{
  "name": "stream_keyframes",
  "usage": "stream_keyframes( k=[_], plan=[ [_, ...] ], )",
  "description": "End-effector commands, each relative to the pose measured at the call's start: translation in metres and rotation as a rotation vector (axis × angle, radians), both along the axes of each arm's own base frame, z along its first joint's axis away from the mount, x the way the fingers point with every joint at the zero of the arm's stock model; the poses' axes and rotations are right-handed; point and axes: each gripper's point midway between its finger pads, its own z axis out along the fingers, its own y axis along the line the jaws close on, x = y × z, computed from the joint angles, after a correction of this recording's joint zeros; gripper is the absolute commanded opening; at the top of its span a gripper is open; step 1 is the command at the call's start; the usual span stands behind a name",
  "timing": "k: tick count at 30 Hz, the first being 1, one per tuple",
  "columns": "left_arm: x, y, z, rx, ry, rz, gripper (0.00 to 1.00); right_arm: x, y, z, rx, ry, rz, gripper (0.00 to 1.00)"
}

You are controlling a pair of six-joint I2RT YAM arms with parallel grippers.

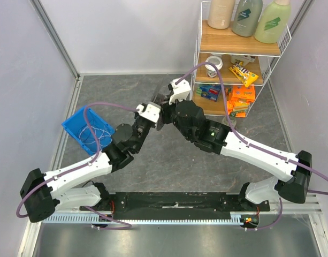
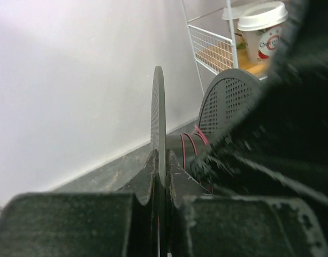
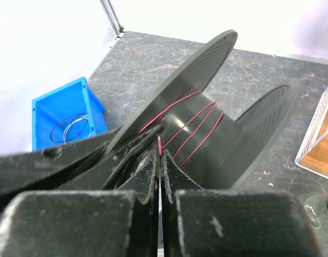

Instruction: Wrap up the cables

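left claw [image 2: 161, 182] clamps the spool [image 2: 159, 118] by its flange, steadying it above the tabletop [image 1: 169, 166] middle; right claw [image 3: 159, 158], closed, pinches a pink cable [image 3: 159, 143] at the core (probably to feed turns on); spare cables [image 1: 93, 136] lie in the left-edge bin [image 1: 73, 126].

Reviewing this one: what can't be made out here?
- Top view: spool and both grips, mostly under the wrists.
- Left wrist: spool core, behind a dark blur at right.
- Right wrist: where the cable runs below the right gripper, which hides it.
- Top view: count of cables in the bin, too thin.
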Motion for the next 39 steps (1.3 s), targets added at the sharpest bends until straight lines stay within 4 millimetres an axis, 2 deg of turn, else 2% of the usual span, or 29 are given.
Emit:
stream_keyframes(
  k=[1, 4, 7, 14, 20, 25, 27, 33, 39],
  plan=[
    [-0.013, 0.018, 0.030, 0.014, -0.173, 0.039, 0.02, 0.036, -0.069, 0.056, 0.200, -0.060, -0.283, 0.00],
    [-0.019, 0.018, 0.033, 0.036, -0.239, 0.040, 0.02, 0.043, -0.078, 0.056, 0.228, -0.047, -0.300, 0.00],
    [-0.022, 0.019, 0.040, 0.048, -0.295, 0.051, 0.02, 0.047, -0.083, 0.045, 0.245, 0.002, -0.309, 0.00],
    [-0.040, 0.014, 0.038, 0.124, -0.439, -0.004, 0.02, 0.047, -0.078, -0.003, 0.273, 0.151, -0.234, 0.00],
    [-0.059, 0.009, 0.019, 0.212, -0.532, -0.074, 0.01, 0.050, -0.079, -0.036, 0.282, 0.236, -0.175, 0.00],
    [-0.065, 0.003, -0.008, 0.317, -0.559, -0.106, 0.02, 0.045, -0.064, -0.065, 0.270, 0.269, -0.074, 0.00],
    [-0.070, 0.006, -0.024, 0.375, -0.579, -0.105, 0.02, 0.048, -0.053, -0.081, 0.272, 0.283, -0.037, 0.00],
    [-0.071, 0.018, -0.069, 0.505, -0.531, -0.100, 0.02, 0.055, -0.029, -0.109, 0.279, 0.313, 0.030, 0.00],
    [-0.080, 0.026, -0.126, 0.621, -0.484, -0.155, 0.01, 0.061, -0.026, -0.108, 0.251, 0.273, 0.045, 0.00]
  ],
)
